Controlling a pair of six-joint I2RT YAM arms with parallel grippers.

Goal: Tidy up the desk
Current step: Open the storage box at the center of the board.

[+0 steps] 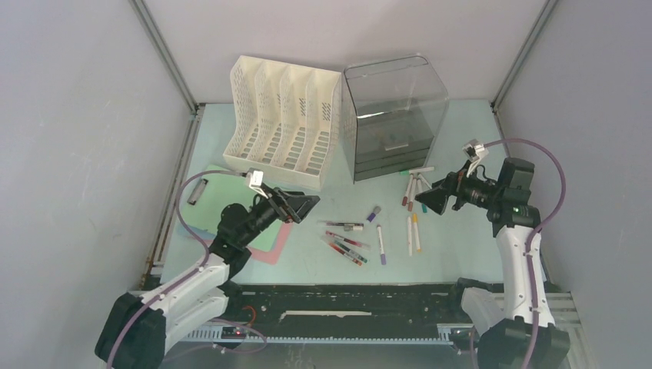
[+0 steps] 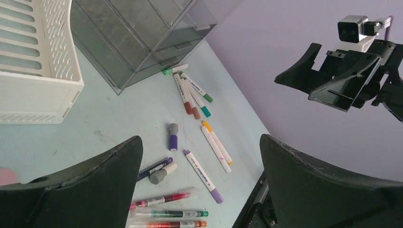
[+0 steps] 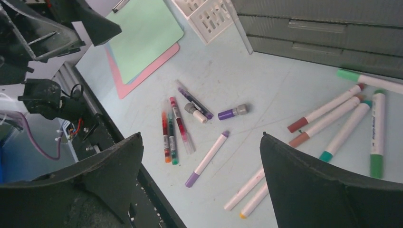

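You are holding the left gripper [image 1: 306,204] and the right gripper [image 1: 427,198] wide open, both empty, above the desk [image 1: 461,257]. Markers [image 1: 411,192] are lying nearer the right gripper, long axes running mostly near-to-far.

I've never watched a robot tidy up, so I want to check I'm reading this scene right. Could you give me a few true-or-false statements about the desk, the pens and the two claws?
1. The left gripper and the right gripper both stand open, holding nothing. True.
2. The pens sit inside the white file rack. False: they lie loose on the desk in front of it.
3. Seen from above, the clear drawer box stands left of the rack. False: it stands to its right.
4. A white marker with a purple cap lies among the pens. True.
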